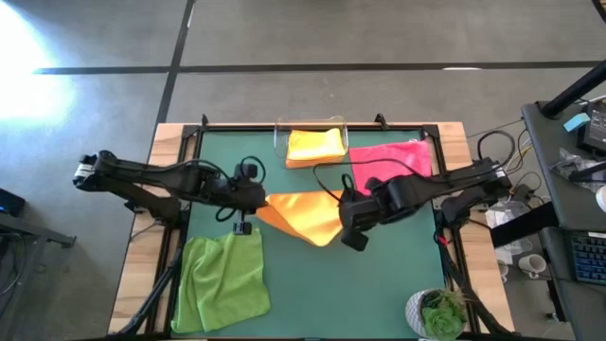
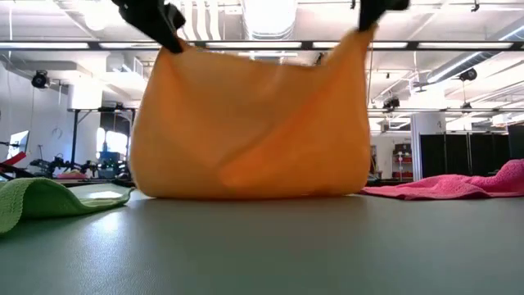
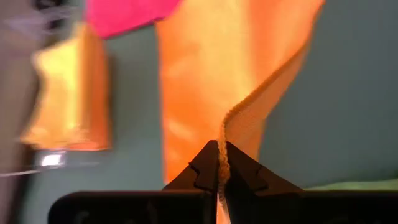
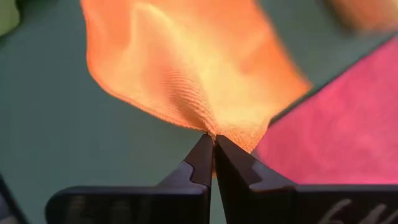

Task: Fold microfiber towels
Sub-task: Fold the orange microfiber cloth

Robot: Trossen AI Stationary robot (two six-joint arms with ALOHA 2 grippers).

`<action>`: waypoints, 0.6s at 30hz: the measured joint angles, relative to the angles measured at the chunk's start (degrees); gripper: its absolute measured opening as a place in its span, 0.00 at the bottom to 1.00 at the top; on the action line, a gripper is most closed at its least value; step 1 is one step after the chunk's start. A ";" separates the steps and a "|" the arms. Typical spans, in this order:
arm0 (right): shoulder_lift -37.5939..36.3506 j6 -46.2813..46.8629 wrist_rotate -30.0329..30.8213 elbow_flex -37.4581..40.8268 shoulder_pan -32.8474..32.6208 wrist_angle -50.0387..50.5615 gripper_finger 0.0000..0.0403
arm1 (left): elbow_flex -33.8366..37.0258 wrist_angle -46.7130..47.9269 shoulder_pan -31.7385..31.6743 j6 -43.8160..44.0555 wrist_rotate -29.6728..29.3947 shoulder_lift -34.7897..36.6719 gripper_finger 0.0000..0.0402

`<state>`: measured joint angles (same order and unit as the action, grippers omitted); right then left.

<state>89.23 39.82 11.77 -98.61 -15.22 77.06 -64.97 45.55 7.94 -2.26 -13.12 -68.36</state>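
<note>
An orange microfiber towel (image 1: pixel 305 218) hangs between my two grippers over the middle of the green table, and its lower fold (image 2: pixel 246 190) rests on the table. My left gripper (image 1: pixel 258 201) is shut on its left upper end. My right gripper (image 1: pixel 347 206) is shut on its right upper end. A lime green towel (image 1: pixel 223 280) lies crumpled at the near left. A hot pink towel (image 1: pixel 388 163) lies spread at the far right. A folded yellow towel (image 1: pixel 315 144) lies in the clear bin (image 1: pixel 280 140). My left gripper pinches the orange towel's hemmed edge (image 3: pixel 222 134) between its two fingers, slanting down from the table's left. The cloth hangs below the fingers (image 2: pixel 168 29). My right gripper pinches a corner of the towel (image 4: pixel 214 129) between its fingertips, slanting down from the right. The top edge (image 2: pixel 307 64) sags a little between the two holds.
The clear bin stands at the far edge, left of the pink towel. A potted plant (image 1: pixel 439 313) sits at the near right corner. Bare green table (image 1: pixel 360 284) lies in front of the orange towel. Black frame rails (image 1: pixel 185 161) run along the table's sides.
</note>
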 joint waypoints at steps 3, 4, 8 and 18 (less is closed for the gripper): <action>-0.02 -4.03 4.30 -4.66 0.24 2.59 0.02 | -3.29 3.54 -0.03 -0.49 -5.39 0.16 0.00; -0.02 -5.15 5.89 -6.38 0.36 3.95 0.02 | -4.39 4.71 -0.09 -1.33 -7.20 0.16 0.00; -0.08 -6.69 12.99 -13.01 1.66 9.56 0.02 | -8.39 7.40 -0.10 -4.53 -14.00 0.16 0.00; -0.09 -10.46 29.30 -18.03 2.69 12.98 0.02 | -11.69 7.53 -0.24 0.18 -30.14 0.16 0.00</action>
<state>89.15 29.35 41.07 -116.64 -12.54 90.04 -76.66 53.08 7.70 -2.08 -43.26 -68.20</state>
